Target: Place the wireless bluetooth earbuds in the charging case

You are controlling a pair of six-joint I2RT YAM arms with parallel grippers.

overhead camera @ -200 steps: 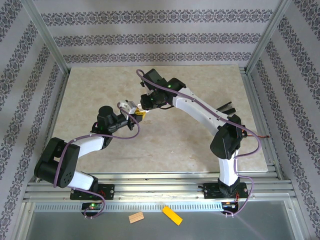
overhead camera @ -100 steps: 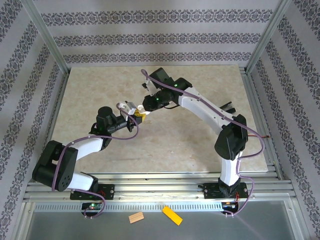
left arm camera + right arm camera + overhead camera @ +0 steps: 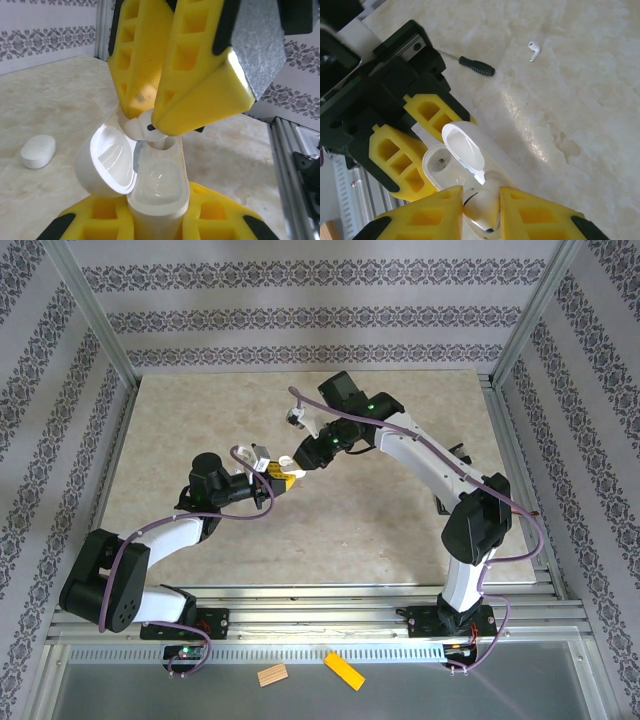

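Note:
My left gripper (image 3: pixel 157 222) is shut on the white charging case (image 3: pixel 160 197), held upright with its lid (image 3: pixel 106 160) swung open to the left. Right above it, my right gripper (image 3: pixel 481 210) is shut on one white earbud (image 3: pixel 482 212). That earbud (image 3: pixel 142 125) sits at the mouth of the case's far slot, its stem reaching down into it. The near slot is empty. From above, the two grippers (image 3: pixel 275 480) (image 3: pixel 303 460) meet over the middle of the table. A second earbud (image 3: pixel 535 50) lies loose on the marble.
Another white case (image 3: pixel 37 151), closed, lies on the table to the left of the held one. A black-handled screwdriver (image 3: pixel 476 65) lies near the loose earbud. A wooden block (image 3: pixel 272 675) and an orange piece (image 3: pixel 343 670) sit on the metal shelf in front of the arm bases.
The right gripper has moved slightly up and nearer, at the open case with the earbud. The left gripper has shifted slightly up and nearer with the case.

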